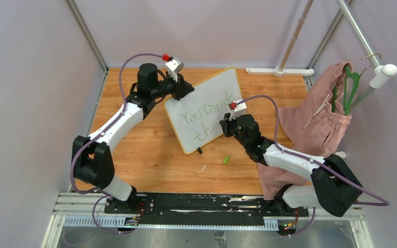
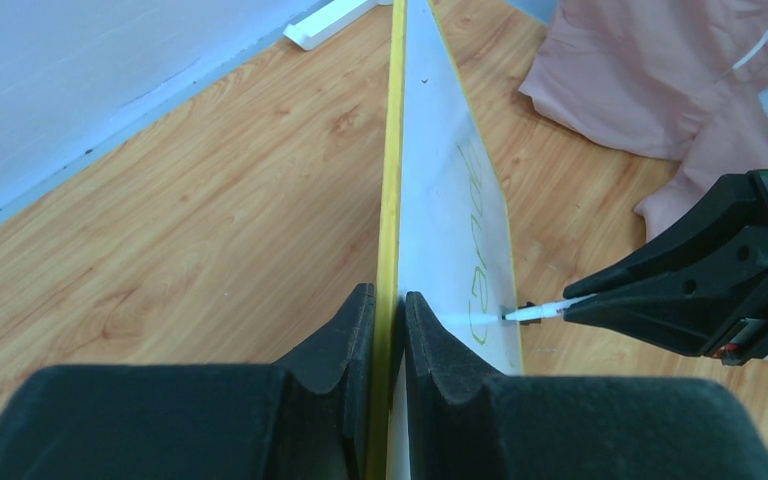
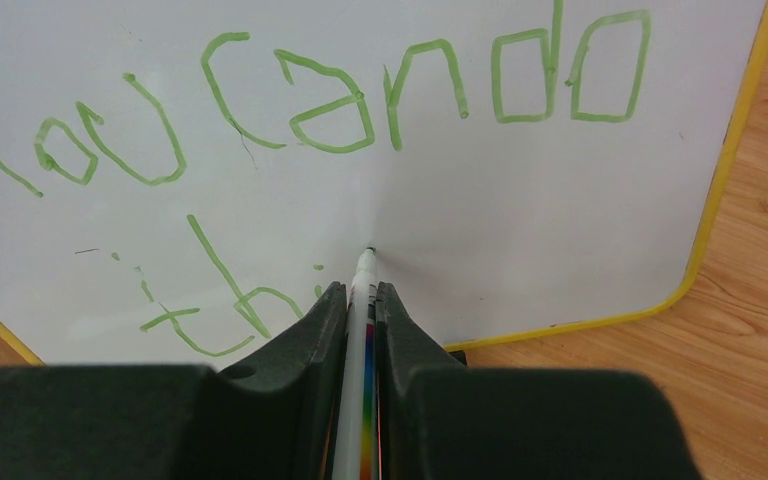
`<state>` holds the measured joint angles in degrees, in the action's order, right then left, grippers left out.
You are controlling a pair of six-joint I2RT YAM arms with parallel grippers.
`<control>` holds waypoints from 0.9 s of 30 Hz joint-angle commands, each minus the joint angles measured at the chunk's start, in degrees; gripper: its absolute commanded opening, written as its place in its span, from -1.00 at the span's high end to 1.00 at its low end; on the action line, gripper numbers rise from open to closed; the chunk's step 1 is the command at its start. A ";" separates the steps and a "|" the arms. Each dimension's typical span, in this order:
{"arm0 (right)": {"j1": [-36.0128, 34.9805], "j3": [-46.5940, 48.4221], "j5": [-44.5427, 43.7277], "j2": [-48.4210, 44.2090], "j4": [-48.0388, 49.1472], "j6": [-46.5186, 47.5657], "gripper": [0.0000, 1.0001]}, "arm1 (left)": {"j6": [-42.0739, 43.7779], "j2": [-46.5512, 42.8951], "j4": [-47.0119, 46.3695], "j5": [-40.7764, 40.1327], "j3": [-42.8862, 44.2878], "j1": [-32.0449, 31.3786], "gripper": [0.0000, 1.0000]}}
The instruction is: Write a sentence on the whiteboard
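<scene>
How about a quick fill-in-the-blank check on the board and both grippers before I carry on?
1. The left gripper is shut on the ____ rim of the whiteboard.
2. The right gripper is shut on a ____ whose tip meets the whiteboard.
3. The sentence is written in ____ ink.

Missing words: yellow; marker; green.
</scene>
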<state>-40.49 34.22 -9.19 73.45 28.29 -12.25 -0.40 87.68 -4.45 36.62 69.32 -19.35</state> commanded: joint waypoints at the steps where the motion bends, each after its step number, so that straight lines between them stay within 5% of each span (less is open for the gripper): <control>1: -0.83 0.73 2.69 0.92 2.55 -0.46 1.00 | 0.24 1.00 5.77 2.49 -1.99 -2.62 0.99; 27: -1.92 -3.44 1.06 -0.90 -0.46 -0.86 1.00 | 0.19 0.85 5.76 2.53 -1.97 -2.73 0.99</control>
<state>-41.74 31.94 -7.49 73.21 28.91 -12.62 -0.40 87.68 -4.45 36.69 69.32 -19.38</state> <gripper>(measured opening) 0.169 0.185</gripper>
